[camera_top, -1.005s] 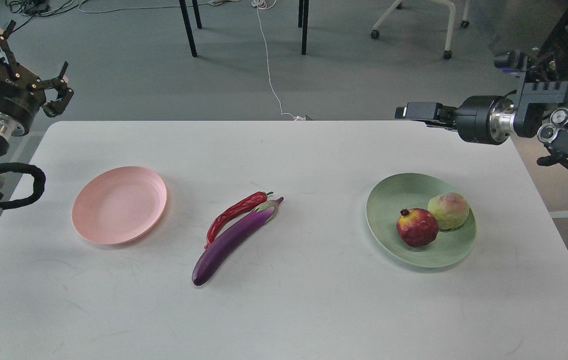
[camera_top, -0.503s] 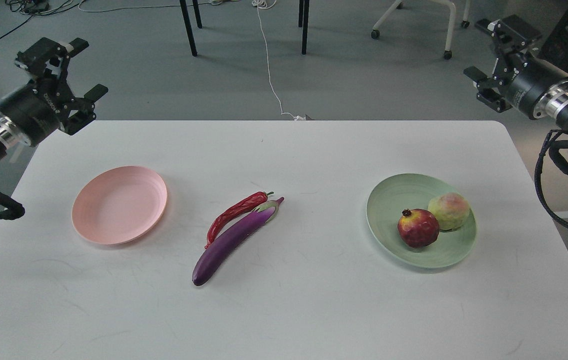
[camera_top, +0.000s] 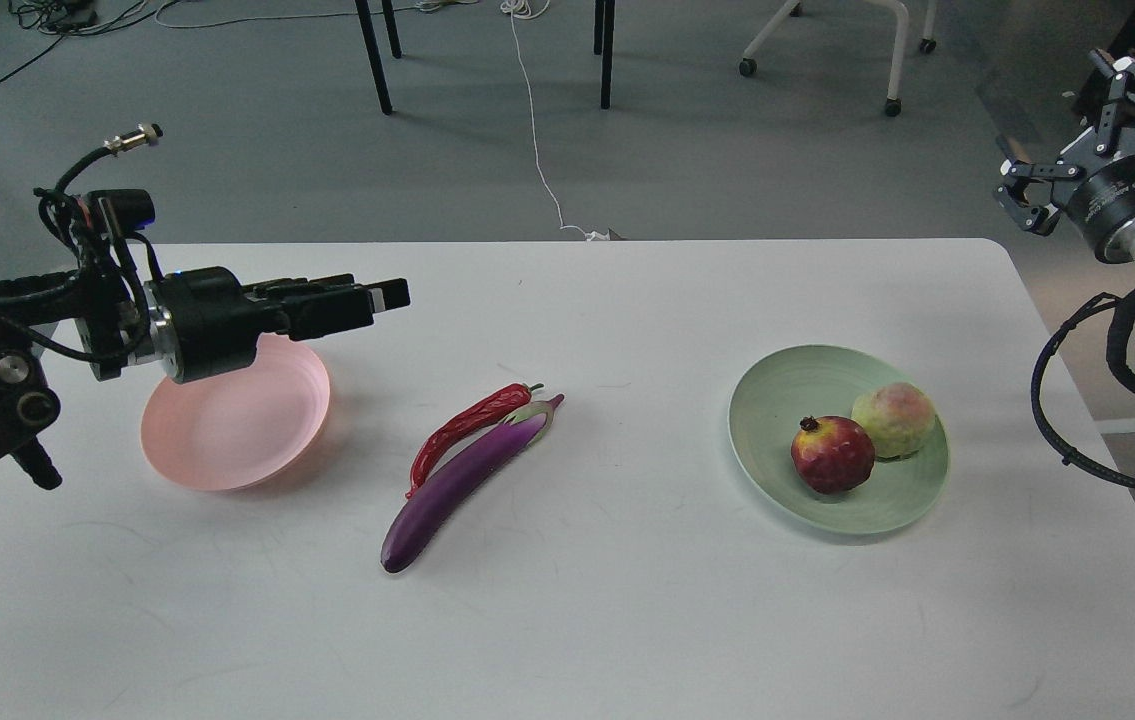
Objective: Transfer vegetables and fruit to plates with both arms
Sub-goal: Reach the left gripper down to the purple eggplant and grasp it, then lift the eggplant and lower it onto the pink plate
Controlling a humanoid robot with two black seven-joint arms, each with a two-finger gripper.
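Reaching over the pink plate (camera_top: 227,440), the left hand (camera_top: 392,295) grips nothing, its spread unclear; eggplant (camera_top: 462,482) and chili (camera_top: 462,430) lie beyond its tip. Right hand (camera_top: 1062,140) gapes empty, far off.

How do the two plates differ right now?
The pink plate holds nothing; the green plate holds the pomegranate and the yellow-green fruit. The left gripper reaches over the pink plate's far rim; nothing overlaps the green plate. Both are round and shallow.
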